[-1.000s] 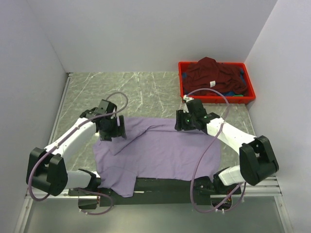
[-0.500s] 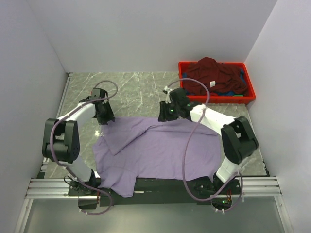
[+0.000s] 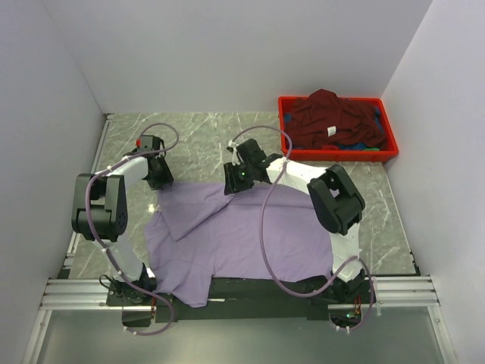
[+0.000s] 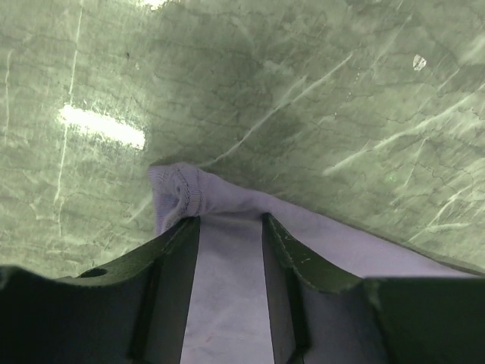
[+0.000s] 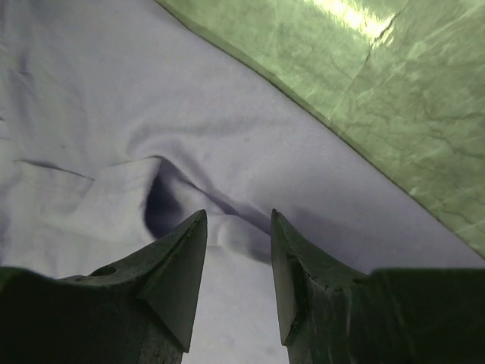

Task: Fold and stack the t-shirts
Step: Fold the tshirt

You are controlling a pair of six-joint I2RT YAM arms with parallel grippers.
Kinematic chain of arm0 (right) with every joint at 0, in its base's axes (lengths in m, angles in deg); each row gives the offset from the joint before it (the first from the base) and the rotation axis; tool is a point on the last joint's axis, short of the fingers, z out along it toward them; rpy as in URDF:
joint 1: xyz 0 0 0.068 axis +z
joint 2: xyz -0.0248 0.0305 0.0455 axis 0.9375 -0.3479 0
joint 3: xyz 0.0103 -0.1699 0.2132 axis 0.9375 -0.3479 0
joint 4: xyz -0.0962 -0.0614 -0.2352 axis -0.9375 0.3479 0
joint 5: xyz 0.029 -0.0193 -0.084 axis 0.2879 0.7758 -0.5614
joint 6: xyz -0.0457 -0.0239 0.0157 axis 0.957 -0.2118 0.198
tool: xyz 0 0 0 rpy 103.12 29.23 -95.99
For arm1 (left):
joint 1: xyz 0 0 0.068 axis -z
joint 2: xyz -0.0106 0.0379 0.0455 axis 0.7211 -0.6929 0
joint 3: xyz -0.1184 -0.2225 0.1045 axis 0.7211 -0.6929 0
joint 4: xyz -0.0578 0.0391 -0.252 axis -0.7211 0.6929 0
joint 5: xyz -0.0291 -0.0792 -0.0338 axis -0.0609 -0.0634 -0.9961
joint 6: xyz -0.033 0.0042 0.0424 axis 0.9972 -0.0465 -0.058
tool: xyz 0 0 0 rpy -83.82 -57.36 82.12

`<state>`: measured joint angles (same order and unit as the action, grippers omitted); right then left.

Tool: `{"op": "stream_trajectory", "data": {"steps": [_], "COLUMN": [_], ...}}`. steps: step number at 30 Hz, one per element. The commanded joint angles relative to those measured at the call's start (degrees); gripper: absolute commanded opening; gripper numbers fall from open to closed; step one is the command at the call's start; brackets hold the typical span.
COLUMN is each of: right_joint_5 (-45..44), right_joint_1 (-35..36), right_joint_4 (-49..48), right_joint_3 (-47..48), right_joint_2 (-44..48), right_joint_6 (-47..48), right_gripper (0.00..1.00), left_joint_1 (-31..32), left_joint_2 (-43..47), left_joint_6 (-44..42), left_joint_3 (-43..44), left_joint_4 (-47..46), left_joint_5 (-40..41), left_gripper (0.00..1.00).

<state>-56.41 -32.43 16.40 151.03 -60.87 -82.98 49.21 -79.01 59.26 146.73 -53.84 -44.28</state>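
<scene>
The lavender t-shirt (image 3: 258, 235) lies spread on the marble table, with a flap folded over near its upper left. My left gripper (image 3: 158, 176) sits at the shirt's far-left corner. In the left wrist view its jaws (image 4: 227, 218) stand a narrow gap apart, with the bunched hem (image 4: 178, 193) at the fingertips and cloth lying between them. My right gripper (image 3: 237, 178) is at the shirt's far edge near the middle, open (image 5: 239, 214) over a small raised wrinkle (image 5: 242, 235). The maroon t-shirt (image 3: 326, 114), with its white label (image 3: 331, 131), is heaped in the crate.
The red plastic crate (image 3: 282, 125) stands at the back right, with bits of blue and green cloth (image 3: 362, 146) under the maroon shirt. White walls close in the table on the left, back and right. The arms' base rail (image 3: 250, 288) runs along the near edge.
Both grippers have swung left and farther away along the shirt's far edge, the right one from the right side to the middle. The shirt's right edge has shifted slightly left.
</scene>
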Motion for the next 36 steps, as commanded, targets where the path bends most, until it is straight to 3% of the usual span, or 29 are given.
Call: {"op": "stream_trajectory", "data": {"steps": [1, 19, 23, 28, 32, 36], "right_joint_5": [1.1, 9.7, 1.6, -12.6, -19.6, -22.6], "right_joint_1": [0.5, 3.4, 1.0, -5.5, -14.3, -23.4], "right_joint_4": [1.3, 23.0, 22.0, 19.4, 17.2, 14.7], "right_joint_3": [3.1, -4.3, -6.6, -12.9, -19.2, -23.2], "right_joint_2": [-1.6, 8.8, 14.2, 21.8, 27.2, 30.5], "right_joint_6": [0.8, 10.0, 7.7, 0.8, -4.3, -6.7], "right_gripper": [0.46, 0.42, 0.41, 0.47, 0.54, 0.54], "left_joint_1": [-0.3, -0.3, -0.3, 1.5, 7.7, 13.9], "left_joint_2": [-1.0, -0.9, -0.3, 3.4, 6.8, 8.5], "left_joint_6": [-1.7, -2.3, -2.9, -6.2, -9.9, -10.5], "left_joint_3": [-1.1, -0.9, -0.9, -1.1, 0.4, 1.7], "left_joint_4": [-2.0, -2.0, -2.0, -4.1, -4.0, -4.2], "left_joint_5": [1.8, 3.0, 3.4, 1.0, 3.0, 3.1], "left_gripper": [0.45, 0.46, 0.48, 0.60, 0.67, 0.72]}}
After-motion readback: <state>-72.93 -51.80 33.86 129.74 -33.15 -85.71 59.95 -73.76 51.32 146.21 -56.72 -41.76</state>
